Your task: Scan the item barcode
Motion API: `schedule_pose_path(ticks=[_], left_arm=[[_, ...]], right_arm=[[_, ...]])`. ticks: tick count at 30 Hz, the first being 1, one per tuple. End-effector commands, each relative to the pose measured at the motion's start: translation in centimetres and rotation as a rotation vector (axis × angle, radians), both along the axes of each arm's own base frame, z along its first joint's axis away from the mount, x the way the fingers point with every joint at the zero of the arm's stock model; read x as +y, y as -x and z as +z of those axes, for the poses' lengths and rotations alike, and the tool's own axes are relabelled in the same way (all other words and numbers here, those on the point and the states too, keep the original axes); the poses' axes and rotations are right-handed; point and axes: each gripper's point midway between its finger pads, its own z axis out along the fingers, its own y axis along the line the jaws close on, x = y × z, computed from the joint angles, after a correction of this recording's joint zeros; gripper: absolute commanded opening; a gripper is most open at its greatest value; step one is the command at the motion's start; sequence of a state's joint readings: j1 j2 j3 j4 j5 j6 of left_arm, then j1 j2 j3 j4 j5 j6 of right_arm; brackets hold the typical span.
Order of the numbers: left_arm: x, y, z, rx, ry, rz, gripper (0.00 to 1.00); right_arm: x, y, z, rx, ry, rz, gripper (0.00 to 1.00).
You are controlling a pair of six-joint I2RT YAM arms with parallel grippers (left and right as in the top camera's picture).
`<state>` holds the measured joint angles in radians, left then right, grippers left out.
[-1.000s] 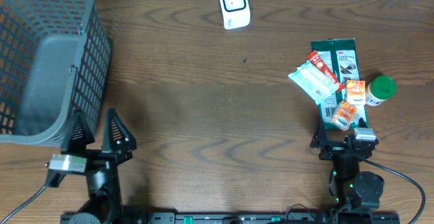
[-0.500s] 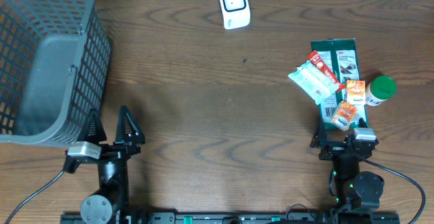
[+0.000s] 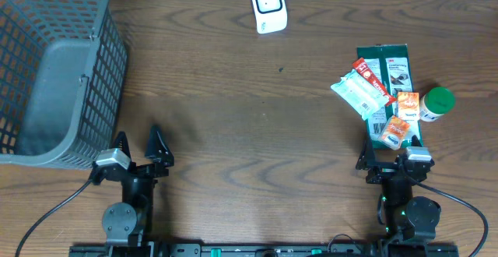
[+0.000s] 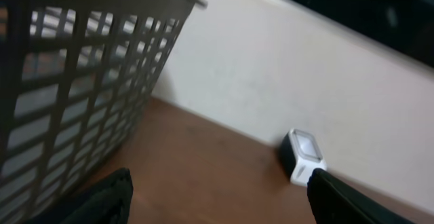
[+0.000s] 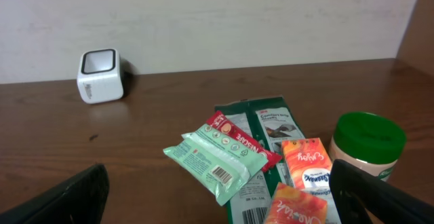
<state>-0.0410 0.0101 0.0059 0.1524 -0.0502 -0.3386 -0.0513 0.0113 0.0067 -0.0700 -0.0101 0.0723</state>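
Note:
The white scanner (image 3: 268,6) stands at the table's far edge; it also shows in the left wrist view (image 4: 304,157) and the right wrist view (image 5: 100,75). A pile of items lies at the right: a pale green packet (image 5: 215,163) with its barcode facing up, a red sachet (image 5: 241,139), a dark green pack (image 3: 387,74), two orange packets (image 3: 408,103) and a green-lidded jar (image 3: 436,103). My right gripper (image 3: 392,157) stands open just in front of the pile, touching nothing. Near the front left, my left gripper (image 3: 134,154) is open and empty.
A grey mesh basket (image 3: 54,70) fills the far left, close beside the left gripper, and its wall looms in the left wrist view (image 4: 74,81). A pale wall runs behind the table. Bare wood lies between the two arms.
The left arm has slid to the right along the front edge, down and away from above the basket's corner. The right arm and all items have stayed put.

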Motion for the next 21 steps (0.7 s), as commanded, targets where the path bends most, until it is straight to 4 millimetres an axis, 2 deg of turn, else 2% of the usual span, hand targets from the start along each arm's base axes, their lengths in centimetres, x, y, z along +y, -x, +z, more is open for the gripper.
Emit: schedule_pose_path(ticks=[1,10,21], left_arm=[[-0.2,0.0,-0.7,0.030,-0.073,-0.011,0.83],[-2.7,0.0,-1.4,0.049,-0.386,-0.145,0.83],[-2.6,0.3,-5.0,0.192,-0.397,-0.168,0.83]], right_arm=[[-0.3,0.0,0.0,-0.002,-0.012,-0.014,0.99],[-0.3,0.0,0.0,-0.002,-0.012,-0.014,0.99],[-0.3,0.0,0.0,-0.002,-0.012,-0.014,0.99]])
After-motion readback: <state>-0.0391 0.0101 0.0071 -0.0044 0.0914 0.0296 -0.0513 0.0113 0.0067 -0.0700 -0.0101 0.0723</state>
